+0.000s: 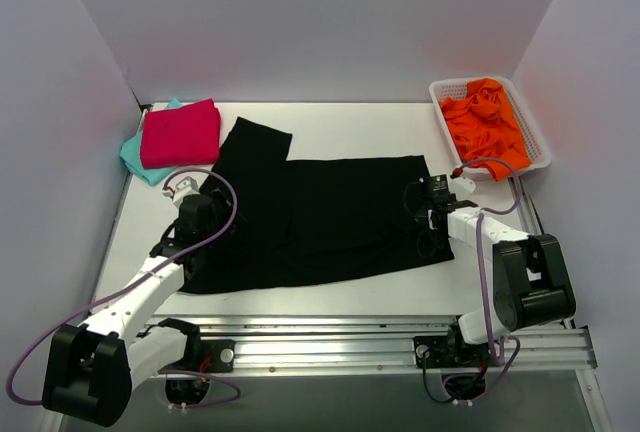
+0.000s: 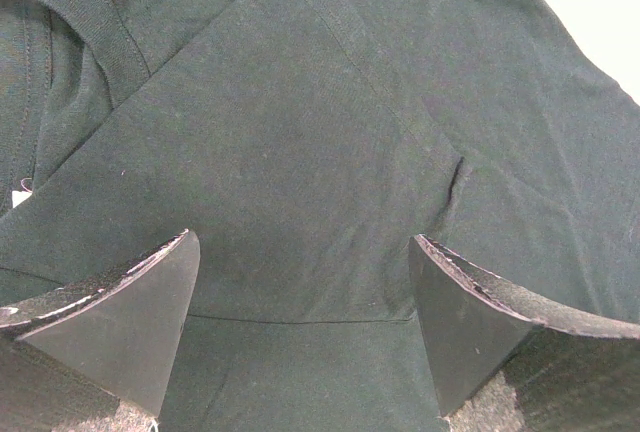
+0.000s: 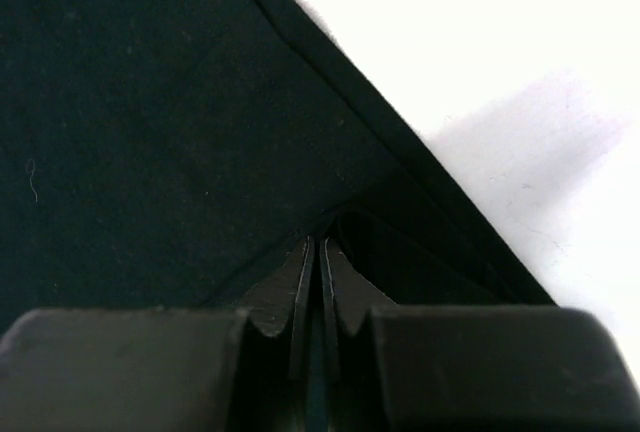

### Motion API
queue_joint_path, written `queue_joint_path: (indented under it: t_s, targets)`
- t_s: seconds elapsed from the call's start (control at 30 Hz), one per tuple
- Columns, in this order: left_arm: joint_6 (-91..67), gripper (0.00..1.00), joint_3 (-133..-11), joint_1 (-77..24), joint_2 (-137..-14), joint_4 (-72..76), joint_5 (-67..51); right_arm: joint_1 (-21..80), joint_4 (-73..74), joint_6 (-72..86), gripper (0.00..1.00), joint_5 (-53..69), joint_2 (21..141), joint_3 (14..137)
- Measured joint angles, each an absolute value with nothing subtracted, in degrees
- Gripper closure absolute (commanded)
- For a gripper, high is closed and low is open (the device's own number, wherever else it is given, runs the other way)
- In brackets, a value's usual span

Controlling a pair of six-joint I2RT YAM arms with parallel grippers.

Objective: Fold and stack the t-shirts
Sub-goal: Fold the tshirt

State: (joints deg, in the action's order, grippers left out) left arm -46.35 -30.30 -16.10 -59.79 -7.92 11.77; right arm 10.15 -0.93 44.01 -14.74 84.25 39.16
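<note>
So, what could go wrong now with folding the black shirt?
The right gripper pinches only a small fold at the edge of the black t-shirt; it may slip out. The left gripper is open, holding nothing, so a one-sided pull could drag the cloth crooked, perhaps against the folded pink t-shirt.

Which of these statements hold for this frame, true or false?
1. The right gripper is shut on an edge of the black t-shirt. True.
2. The left gripper is clamped on cloth. False: it is open, with its fingers apart over the black t-shirt.
3. The folded magenta t-shirt lies on the teal t-shirt. True.
4. The white basket is empty. False: it holds orange cloth.
5. The black t-shirt sits folded on the stack. False: it lies spread out on the table.
</note>
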Motion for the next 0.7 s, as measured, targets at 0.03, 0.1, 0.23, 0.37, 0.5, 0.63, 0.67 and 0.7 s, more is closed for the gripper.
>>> queue_joint_path:
  t_s: [0.03, 0.1, 0.23, 0.37, 0.5, 0.63, 0.67, 0.7]
  targets:
    - [-46.35, 0.06, -30.30, -16.10, -59.79, -7.92, 11.77, 10.15, -0.93, 44.07, 1.00, -14.57, 84.25, 39.16]
    - [-46.35, 0.06, -30.30, -16.10, -59.79, -7.92, 11.77, 10.15, -0.93, 44.03, 1.00, -14.44, 84.25, 39.07]
    - [-46.35, 0.06, -30.30, -16.10, -59.79, -7.94, 11.84, 10.15, -0.80, 44.05, 1.00, -14.59, 83.79, 38.83]
    - [-46.35, 0.06, -30.30, -16.10, -59.79, -8.03, 12.01, 10.15, 1.54, 44.05, 1.00, -16.12, 80.23, 38.65]
    - [-46.35, 0.06, -30.30, -16.10, -59.79, -8.10, 12.03, 10.13, 4.38, 44.03, 1.00, -19.07, 75.07, 38.65]
    - [-46.35, 0.06, -30.30, -16.10, -59.79, -8.12, 12.01, 9.89, 7.11, 43.99, 1.00, -21.28, 73.34, 38.68]
    - [-46.33, 0.06, -30.30, -16.10, -59.79, -8.12, 12.01, 9.74, 7.62, 43.99, 1.00, -21.61, 73.38, 38.68]
    - [-46.35, 0.06, -30.30, -16.10, -59.79, -8.14, 12.01, 9.61, 8.16, 44.01, 1.00, -21.89, 73.49, 38.68]
